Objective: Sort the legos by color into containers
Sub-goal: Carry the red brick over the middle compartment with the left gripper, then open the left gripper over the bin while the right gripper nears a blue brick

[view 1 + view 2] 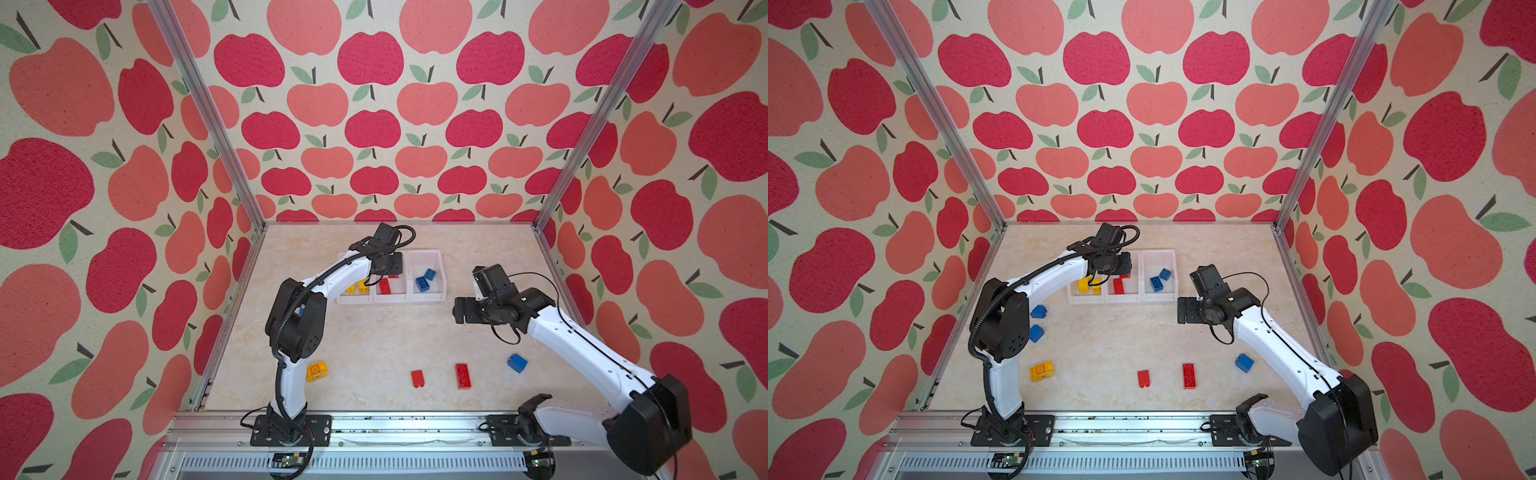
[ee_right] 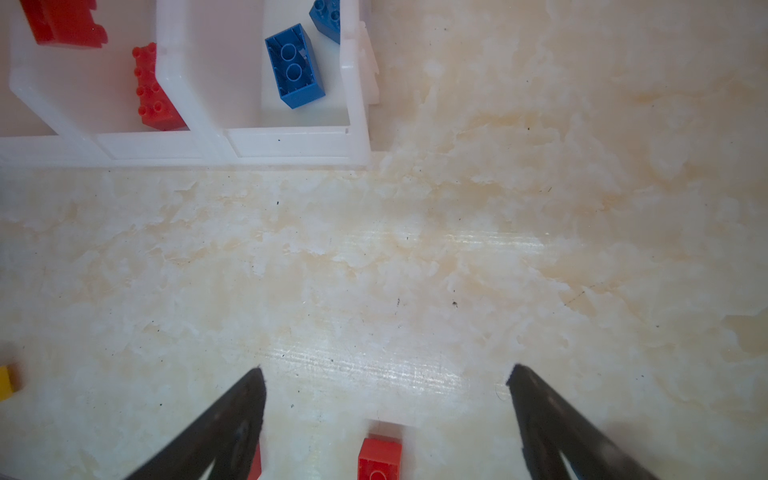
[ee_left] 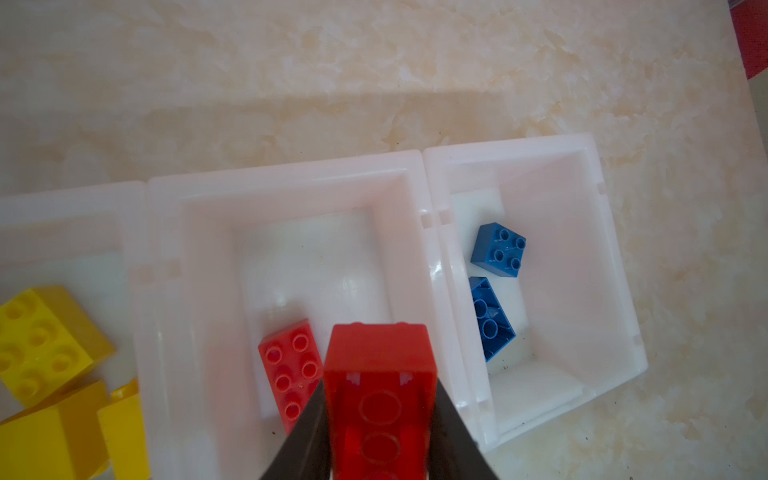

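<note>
- the left gripper (image 3: 379,415) hangs over the middle bin (image 3: 291,174) of the container row (image 1: 424,254). its fingers (image 3: 309,432) are clamped on the long sides of a held red brick (image 3: 376,353), whose hollow underside faces the wrist camera.
- below it, on the floor of the middle bin, lies a red oblong brick (image 3: 291,370), studs up.
- the right bin (image 3: 598,232) of the row holds a square blue brick (image 3: 498,249), studs up, and an oblong blue brick (image 3: 490,320) with its underside showing.
- the left bin (image 3: 70,199) holds yellow bricks (image 3: 41,340).
- the right gripper (image 2: 386,374) hovers over bare tabletop (image 2: 540,249), just off the right end of the container row and nearer the robot. its fingers are spread wide and grasp nothing.
- on the robot side of the row, well apart from it, lie a rounded yellow piece (image 1: 316,370), a small red brick (image 1: 417,379), a long red brick (image 1: 463,376) and a loose blue brick (image 1: 517,363).
- off the row's left front corner, beside the left arm (image 1: 1000,320), lie a nearer blue brick (image 1: 1038,311) and a farther blue brick (image 1: 1036,333).
</note>
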`<state>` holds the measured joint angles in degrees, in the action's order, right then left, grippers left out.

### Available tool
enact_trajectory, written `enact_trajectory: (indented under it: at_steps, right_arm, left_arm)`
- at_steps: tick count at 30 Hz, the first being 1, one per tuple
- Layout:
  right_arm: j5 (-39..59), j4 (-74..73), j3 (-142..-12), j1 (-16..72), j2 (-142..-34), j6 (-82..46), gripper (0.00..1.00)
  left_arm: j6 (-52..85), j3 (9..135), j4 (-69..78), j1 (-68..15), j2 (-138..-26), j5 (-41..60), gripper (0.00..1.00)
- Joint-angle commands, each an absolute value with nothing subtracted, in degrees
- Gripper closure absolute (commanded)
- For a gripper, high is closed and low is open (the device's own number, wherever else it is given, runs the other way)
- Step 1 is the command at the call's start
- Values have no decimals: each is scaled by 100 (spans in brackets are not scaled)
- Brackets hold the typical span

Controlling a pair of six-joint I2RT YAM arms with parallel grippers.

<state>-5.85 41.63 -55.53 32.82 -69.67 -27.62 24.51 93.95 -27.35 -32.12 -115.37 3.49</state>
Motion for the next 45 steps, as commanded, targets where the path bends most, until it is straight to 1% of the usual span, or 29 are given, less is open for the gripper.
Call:
enact_trajectory:
  at_steps: [1,9,14,15,19,24,31,37,45]
  right_arm:
    - [-529,4303,-5678,3237,-6829,-2889,6]
    - [-539,4324,-5712,3237,-6829,-2874,6]
    - [-542,4342,-5722,3238,-6820,-2874,6]
    - [-545,4359,-5730,3238,-6814,-2874,6]
    - [-559,4369,-5701,3238,-6755,-2883,6]
    - [-539,4342,-5674,3235,-6742,-2892,5]
    - [-566,4368,-5683,3230,-6767,-2865,5]
    - [-631,4488,-5662,3220,-6703,-2899,5]
    - [-649,4736,-5428,3065,-6435,-3120,5]
  left_arm:
    - [2465,9653,-2728,-3172,-11801,550,76]
    - [2569,9839,-2732,-3151,-12214,657,76]
    - [2573,9844,-2732,-3153,-12298,644,72]
    - [2575,9844,-2718,-3155,-12304,657,70]
    - [2598,9853,-2716,-3163,-12328,720,54]
    - [2606,9844,-2717,-3163,-12264,701,42]
    - [2636,9659,-2635,-3164,-12027,676,32]
    - [2621,9369,-2408,-3172,-11603,671,24]
    - [2616,8806,-2150,-3172,-10924,694,18]
